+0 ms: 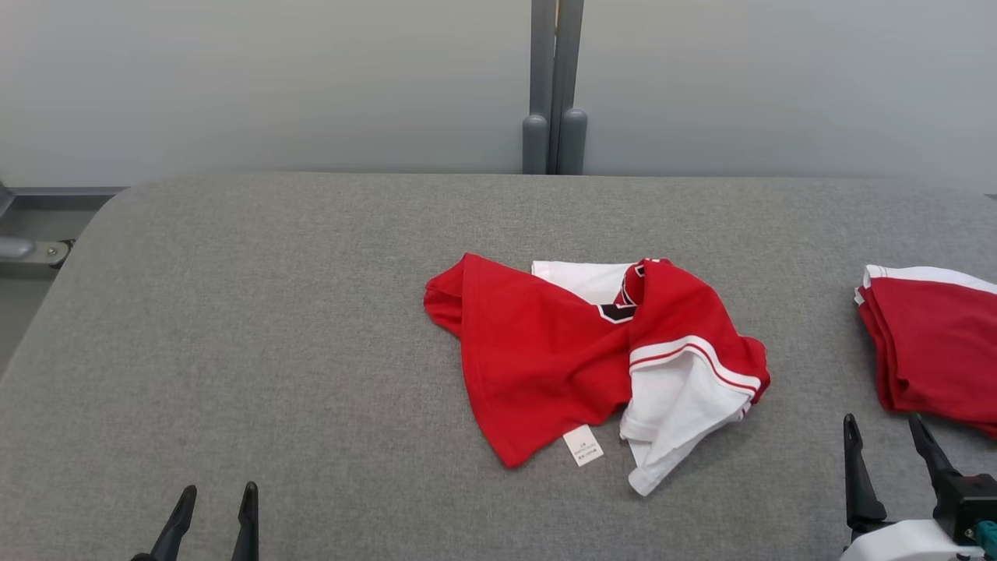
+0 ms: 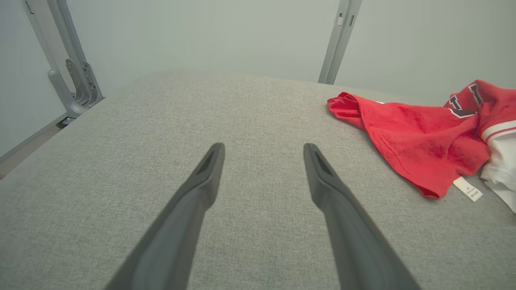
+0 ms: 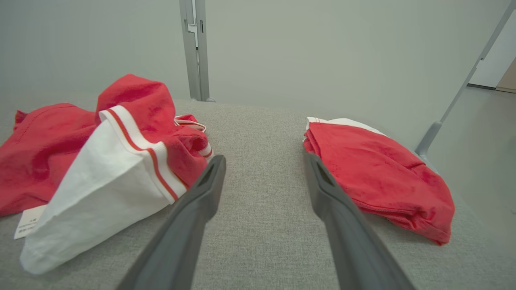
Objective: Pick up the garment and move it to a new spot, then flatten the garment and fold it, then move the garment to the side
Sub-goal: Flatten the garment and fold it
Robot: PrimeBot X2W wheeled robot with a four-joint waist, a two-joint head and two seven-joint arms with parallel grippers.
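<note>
A crumpled red and white garment [image 1: 561, 351] lies in a heap at the middle of the grey table [image 1: 273, 312], a small white label showing at its near edge. It also appears at the right in the left wrist view, garment [image 2: 419, 137], and at the left in the right wrist view, garment [image 3: 100, 161]. My left gripper [image 1: 218, 495] stands open near the front edge, well to the left of the heap, with nothing between its fingers. My right gripper [image 1: 884, 425] is open too, low over the table between the heap and a folded garment.
A second red and white garment [image 1: 931, 343], folded, rests at the table's right edge, close beside my right gripper; it shows as a folded garment [image 3: 379, 173] in the right wrist view. A grey post [image 1: 553, 86] stands behind the table against the pale wall.
</note>
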